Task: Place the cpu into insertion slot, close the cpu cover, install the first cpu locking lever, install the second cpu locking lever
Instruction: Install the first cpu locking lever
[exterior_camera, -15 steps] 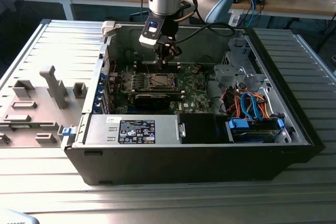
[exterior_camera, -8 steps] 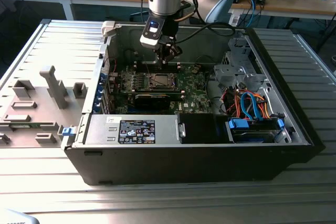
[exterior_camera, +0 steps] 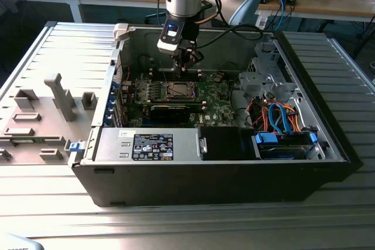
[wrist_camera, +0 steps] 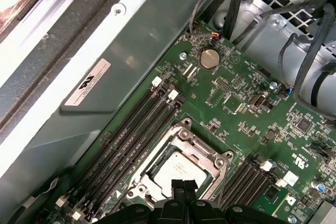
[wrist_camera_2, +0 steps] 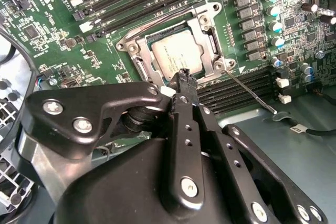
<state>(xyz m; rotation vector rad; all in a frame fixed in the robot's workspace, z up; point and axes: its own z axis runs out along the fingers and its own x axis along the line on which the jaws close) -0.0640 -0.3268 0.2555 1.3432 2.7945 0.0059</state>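
cpu (wrist_camera_2: 176, 51) seated under cpu cover (wrist_camera_2: 208, 29) | just beyond jaws | jaws pinched together, empty

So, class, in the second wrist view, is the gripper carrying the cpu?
No: the cpu lies flat in the insertion slot, framed by the cpu cover, not in the gripper.

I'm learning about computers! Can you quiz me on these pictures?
1. True or false: the cpu sits in the insertion slot.
2. The cpu cover is: A) standing straight up, B) lying flat over the cpu, C) missing.
3. Fill in: the gripper hangs over a ____ circuit board.
Key: 1 true; 2 B; 3 green.
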